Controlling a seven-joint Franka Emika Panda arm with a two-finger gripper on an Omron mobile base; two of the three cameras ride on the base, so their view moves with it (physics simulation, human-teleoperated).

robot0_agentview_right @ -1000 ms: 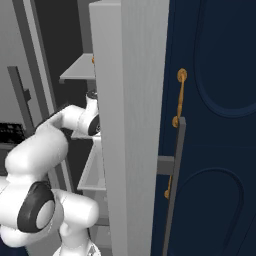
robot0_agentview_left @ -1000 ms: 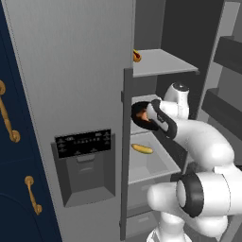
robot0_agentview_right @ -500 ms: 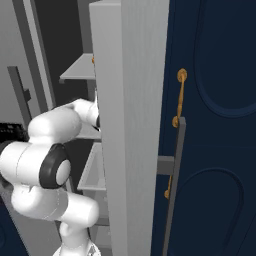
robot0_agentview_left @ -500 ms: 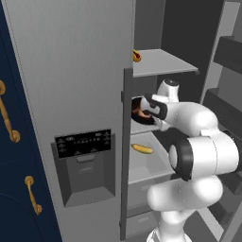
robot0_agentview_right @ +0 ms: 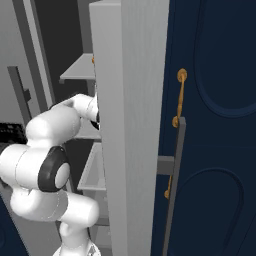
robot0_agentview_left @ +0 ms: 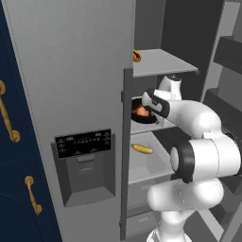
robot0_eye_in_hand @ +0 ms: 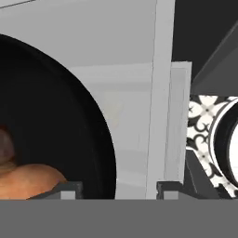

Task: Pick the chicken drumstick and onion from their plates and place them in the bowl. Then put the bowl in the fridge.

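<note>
Gripper point(robot0_eye_in_hand: 115, 188) open — finger tips point(robot0_eye_in_hand: 69, 188) well apart, the bowl's rim between them but clamped by neither. Black bowl point(robot0_agentview_left: 140, 111) on a middle shelf inside the fridge point(robot0_agentview_left: 71, 85), right at the hand. Orange onion point(robot0_eye_in_hand: 25, 179) low in the bowl, a darker piece — likely the drumstick point(robot0_eye_in_hand: 4, 146) — beside it. Yellow item point(robot0_agentview_left: 142, 149) one shelf below.

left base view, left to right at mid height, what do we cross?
Navy cabinet door with brass handles → fridge door's dispenser panel → black bowl on a fridge shelf → white arm.
</note>
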